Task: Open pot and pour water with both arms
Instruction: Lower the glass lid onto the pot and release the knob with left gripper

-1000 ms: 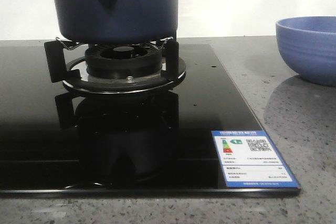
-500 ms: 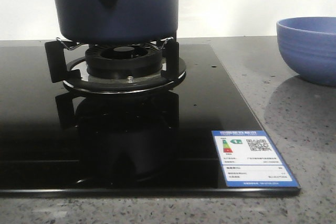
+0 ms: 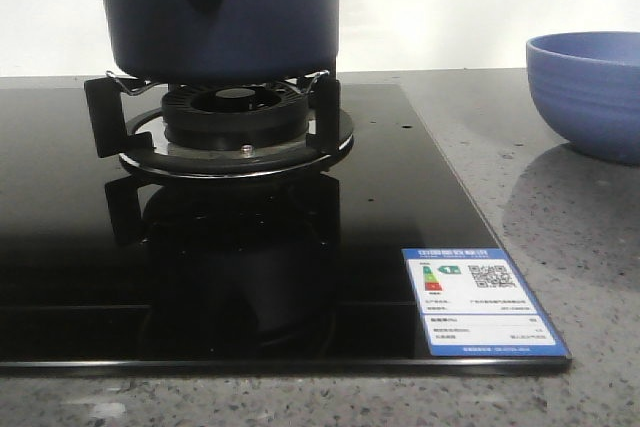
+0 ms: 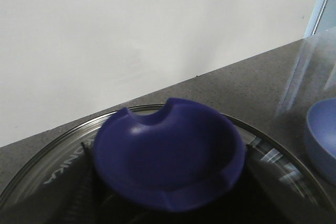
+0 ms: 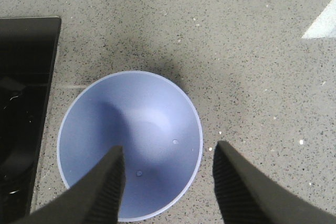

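The speckled grey counter carries a black glass hob. Upper left of the front view, the matte navy pot sits on the burner stand. Only the right wrist view shows the right pincer, spread apart above the pale-blue bowl. The left wrist view shows the glass lid's blue knob; I cannot tell the left pincer's state.

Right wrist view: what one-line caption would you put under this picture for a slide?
Open right gripper hovering above an empty light-blue bowl on a speckled grey counter, beside the black stove top.
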Robot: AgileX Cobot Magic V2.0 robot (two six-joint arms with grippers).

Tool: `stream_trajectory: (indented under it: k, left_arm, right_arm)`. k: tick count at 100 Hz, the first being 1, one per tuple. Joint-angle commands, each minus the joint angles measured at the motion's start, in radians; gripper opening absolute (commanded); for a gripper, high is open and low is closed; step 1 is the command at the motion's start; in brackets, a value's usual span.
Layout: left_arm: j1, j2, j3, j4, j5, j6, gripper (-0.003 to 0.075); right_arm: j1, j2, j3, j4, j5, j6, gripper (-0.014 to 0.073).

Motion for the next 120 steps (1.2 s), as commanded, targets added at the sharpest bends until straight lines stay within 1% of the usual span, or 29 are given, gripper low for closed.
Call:
stream_trajectory:
  k: [1,24,55,81,89,95,102,106,120]
  left_arm:
    - [-0.024,-0.012,-0.036,0.021,-0.15,-0.006,0.0368]
    - [-0.034,0.027,-0.036,0.028,-0.2,-0.006,0.0368]
    - [-0.031,0.059,-0.036,0.038,-0.2,-0.006,0.0368]
    - [-0.031,0.059,-0.036,0.038,-0.148,-0.006,0.0372]
    - [-0.031,0.059,-0.036,0.038,-0.146,-0.006,0.0398]
    - [-0.031,0.059,-0.036,0.038,-0.146,-0.006,0.0445]
    - [-0.031,0.059,-0.036,0.038,-0.146,-0.006,0.0526]
    - [-0.031,0.059,-0.036,0.038,-0.146,-0.006,0.0553]
    - [-0.031,0.036,-0.036,0.028,-0.151,-0.006,0.0559]
  right_arm:
    - [-0.007,-0.029,-0.022,0.011,-0.044,-0.005,0.0347]
    - [-0.007,-0.029,-0.022,0.011,-0.048,-0.005,0.0347]
    - [-0.005,-0.029,-0.022,0.011,-0.052,-0.005,0.0347]
    - [-0.005,-0.029,-0.022,0.011,-0.054,-0.005,0.0347]
    - [-0.005,-0.029,-0.022,0.011,-0.054,-0.005,0.0347]
    - [-0.005,-0.029,-0.022,0.011,-0.054,-0.005,0.0347]
    - [-0.005,-0.029,-0.022,0.011,-0.054,-0.005,0.0347]
    - [-0.005,-0.029,-0.022,0.011,-0.054,-0.005,0.0347]
    - [-0.005,-0.029,-0.022,0.011,-0.054,-0.005,0.0347]
